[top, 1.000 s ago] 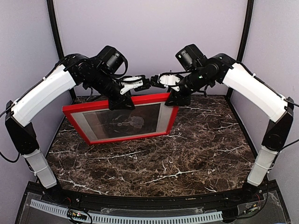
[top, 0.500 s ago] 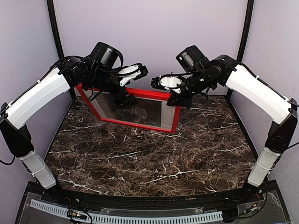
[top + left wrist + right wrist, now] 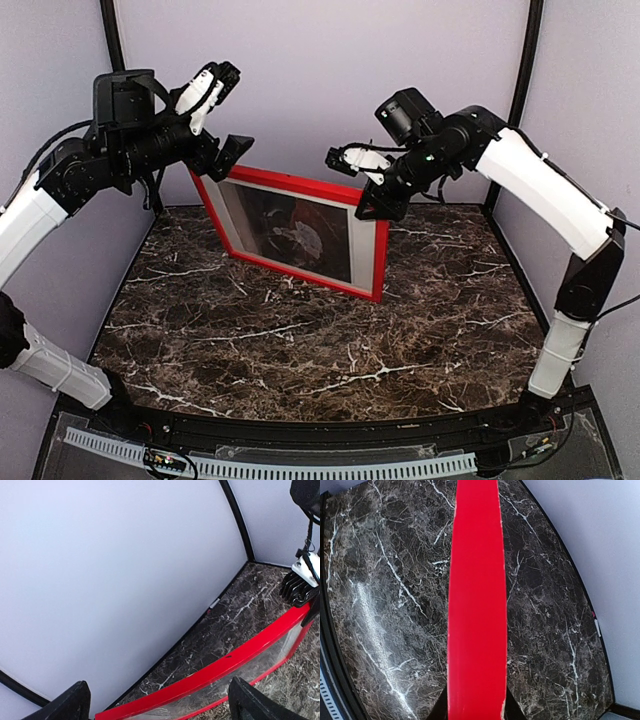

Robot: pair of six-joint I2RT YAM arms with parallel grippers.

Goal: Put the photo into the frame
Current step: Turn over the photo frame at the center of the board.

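Note:
The red frame (image 3: 290,186) stands almost upright on its lower edge at the back of the marble table, front toward the arms. Behind its glass is the photo (image 3: 292,232), dark with a pale figure. My right gripper (image 3: 375,207) is shut on the frame's top right corner. In the right wrist view the red frame edge (image 3: 476,605) runs straight up between the two dark fingers of the right gripper (image 3: 476,712). My left gripper (image 3: 225,112) hangs open above the frame's top left corner, apart from it. In the left wrist view the frame (image 3: 225,662) lies below the open left gripper (image 3: 162,700).
The dark marble tabletop (image 3: 330,340) stretches in front of the frame. Pale grey walls close in the back and sides, with black posts (image 3: 112,40) at the back corners. The right gripper's body (image 3: 300,582) shows at the right edge of the left wrist view.
The left gripper opened, let go of the frame and swung up and to the left. The right gripper closed on the top right corner, and the frame tipped from leaning to nearly upright.

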